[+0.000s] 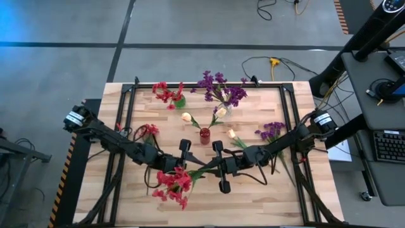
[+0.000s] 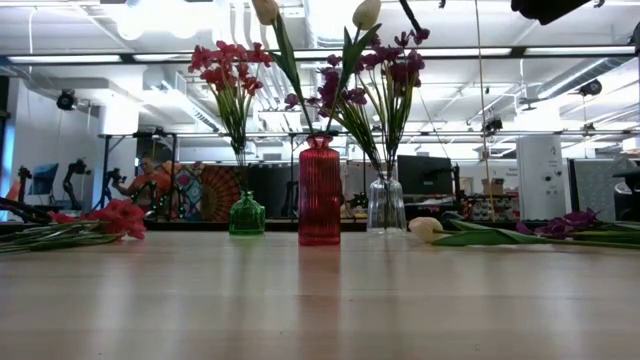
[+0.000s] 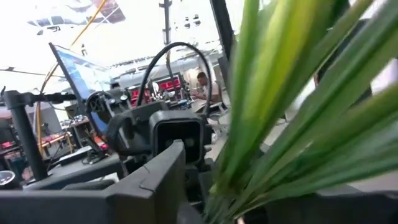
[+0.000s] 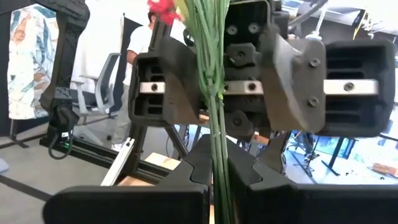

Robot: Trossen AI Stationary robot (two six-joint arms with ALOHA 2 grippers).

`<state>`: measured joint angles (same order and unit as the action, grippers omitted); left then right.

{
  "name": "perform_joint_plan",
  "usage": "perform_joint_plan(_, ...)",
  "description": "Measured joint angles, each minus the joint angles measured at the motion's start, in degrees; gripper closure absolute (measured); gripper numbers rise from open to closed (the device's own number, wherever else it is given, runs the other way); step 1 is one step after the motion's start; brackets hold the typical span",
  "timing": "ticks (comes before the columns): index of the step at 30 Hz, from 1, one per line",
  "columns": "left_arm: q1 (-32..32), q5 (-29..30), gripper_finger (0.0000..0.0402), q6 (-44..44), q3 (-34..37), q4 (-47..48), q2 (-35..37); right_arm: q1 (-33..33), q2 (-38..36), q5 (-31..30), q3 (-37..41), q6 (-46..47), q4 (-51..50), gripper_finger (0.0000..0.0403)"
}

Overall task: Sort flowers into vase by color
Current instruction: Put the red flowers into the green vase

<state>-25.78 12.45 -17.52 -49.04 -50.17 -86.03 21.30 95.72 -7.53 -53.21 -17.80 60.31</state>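
A red flower sprig [image 1: 174, 183] with green stems [image 1: 199, 172] hangs in the air over the table's near middle, between my two grippers. My right gripper [image 1: 210, 168] is shut on the stems. Facing it, my left gripper [image 4: 236, 93] is open, with the stems passing between its fingers; whether they touch a finger I cannot tell. At the back stand a green vase [image 2: 246, 215] with red flowers, a red vase [image 2: 319, 192] with cream tulips and a clear vase [image 2: 386, 203] with purple flowers. My right gripper pinches the bundle of green stems [image 4: 215, 155] between its two fingers, at the end away from the blossoms. The fingers come about level from the table's right. The sprig runs on past the fingertips toward my left gripper, clear of the table, with its red blossoms [image 4: 163, 7] at the far end.
Loose flowers lie flat on the table: a red sprig [image 1: 149, 130] at the left, a cream tulip [image 1: 233, 135] near the middle and a purple sprig [image 1: 272, 131] at the right. A black frame [image 1: 130, 95] edges the wooden table [image 1: 266, 196].
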Motion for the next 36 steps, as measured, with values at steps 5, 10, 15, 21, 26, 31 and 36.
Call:
perform_joint_plan(5, 0.3, 0.0, 0.0277, 0.0, 0.0, -0.8, -0.9, 0.0, 0.0, 0.0, 0.0, 0.1, 0.0, 0.0394)
perform_joint_plan(10, 0.4, 0.0, 0.0337, 0.0, 0.0, -1.0, -0.9, 0.0, 0.0, -0.8, 0.0, 1.1, -0.1, 0.0392)
perform_joint_plan(15, 0.4, 0.0, 0.0393, 0.2, 0.0, -0.9, -0.9, 0.0, 0.0, -1.6, 0.0, 2.3, -1.3, 0.0365)
perform_joint_plan(21, 0.4, 0.5, 0.0391, 0.3, 0.0, -0.2, -0.3, 0.1, 0.0, -6.4, 0.0, 3.3, -2.0, 0.0288)
perform_joint_plan(26, 0.4, 2.7, 0.0397, 0.2, 0.0, 4.4, 2.5, 0.2, -2.5, -12.9, 0.0, 4.5, -8.1, 0.0225)
perform_joint_plan(31, 0.3, 8.0, 0.0398, 0.2, 0.0, 12.8, 6.9, 0.2, -6.7, -15.7, 0.0, 8.1, -18.2, 0.0186)
perform_joint_plan(36, 0.3, 11.5, 0.0399, 1.2, 0.0, 21.4, 12.2, 0.2, -11.3, -15.7, 0.0, 11.6, -28.4, 0.0166)
